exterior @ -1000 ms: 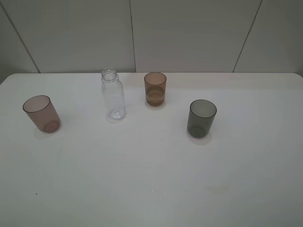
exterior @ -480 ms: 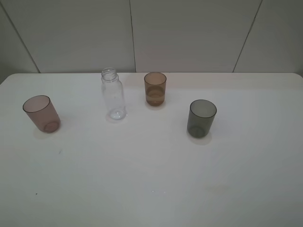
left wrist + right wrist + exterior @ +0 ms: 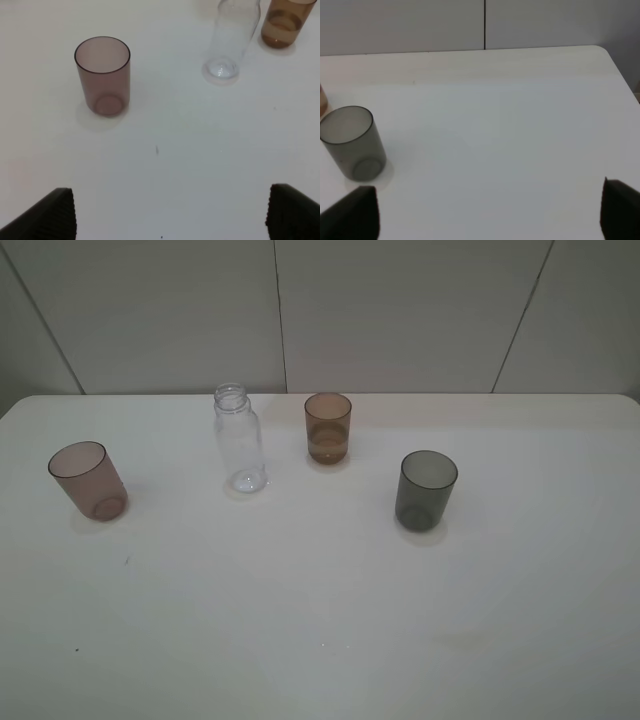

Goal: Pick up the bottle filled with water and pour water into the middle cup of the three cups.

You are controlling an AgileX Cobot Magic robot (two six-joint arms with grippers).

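The white table point(image 3: 320, 620) holds everything upright. The bottle point(image 3: 239, 438) stands just left of the amber cup point(image 3: 328, 428) — apart from it. The pink cup point(image 3: 88, 481) sits far left, the grey cup point(image 3: 426, 490) to the right. Left gripper point(image 3: 170, 215) and right gripper point(image 3: 490, 215) are spread wide — holding nothing.
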